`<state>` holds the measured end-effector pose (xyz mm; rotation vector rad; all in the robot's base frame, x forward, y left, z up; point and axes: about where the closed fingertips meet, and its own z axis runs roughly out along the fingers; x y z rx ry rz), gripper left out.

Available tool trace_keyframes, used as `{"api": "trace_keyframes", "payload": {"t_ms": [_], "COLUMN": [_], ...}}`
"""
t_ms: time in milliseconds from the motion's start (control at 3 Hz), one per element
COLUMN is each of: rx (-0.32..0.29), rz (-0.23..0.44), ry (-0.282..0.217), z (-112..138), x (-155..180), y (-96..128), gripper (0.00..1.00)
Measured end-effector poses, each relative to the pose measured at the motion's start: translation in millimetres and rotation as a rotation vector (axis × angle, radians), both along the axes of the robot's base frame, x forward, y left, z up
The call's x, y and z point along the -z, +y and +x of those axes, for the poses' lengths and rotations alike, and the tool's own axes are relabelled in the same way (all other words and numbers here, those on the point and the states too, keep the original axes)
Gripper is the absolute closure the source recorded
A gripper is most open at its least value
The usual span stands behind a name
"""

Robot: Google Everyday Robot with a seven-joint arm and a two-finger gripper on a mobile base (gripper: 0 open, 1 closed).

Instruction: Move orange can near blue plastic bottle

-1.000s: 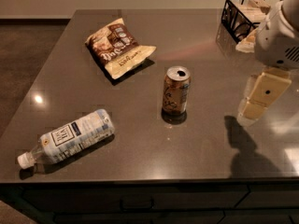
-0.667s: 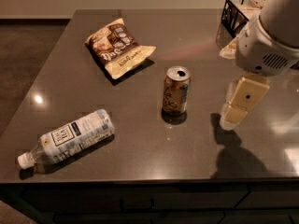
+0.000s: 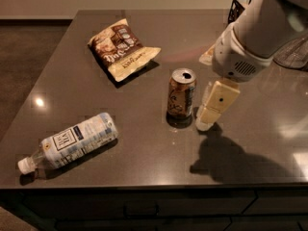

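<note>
The orange can point(image 3: 181, 94) stands upright near the middle of the dark table point(image 3: 144, 177), its silver top and pull-tab opening showing. The blue plastic bottle point(image 3: 72, 141) lies on its side at the front left, white cap pointing left, well apart from the can. My gripper point(image 3: 206, 121) hangs from the white arm at the right. It is low over the table, just to the right of the can and very close to it. Nothing shows in it.
A brown-and-cream snack bag point(image 3: 122, 47) lies at the back left of the can. A black wire basket point(image 3: 239, 7) stands at the back right, partly hidden by the arm. The table's front edge point(image 3: 144, 189) runs just below the bottle.
The arm has moved left and down, bringing the gripper from the right side of the table to just beside the can. The can, bottle and bag have not moved.
</note>
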<state>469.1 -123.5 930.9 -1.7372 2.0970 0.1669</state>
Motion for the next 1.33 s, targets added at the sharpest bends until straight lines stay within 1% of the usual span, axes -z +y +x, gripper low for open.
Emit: {"api": "trace_keyframes", "payload": {"t_ms": [333,667,1000,1333], "rx": [-0.002,0.001,-0.005,-0.007], "rz": [0.047,0.074,0.104,0.127], "ry": [-0.005,-0.004,0.001,0.021], "z": [21,34,40,45], "x": [10,17,20,22], "y": [10,14,25,30], "gripper": [0.00,0.00,0.00,0.18]}}
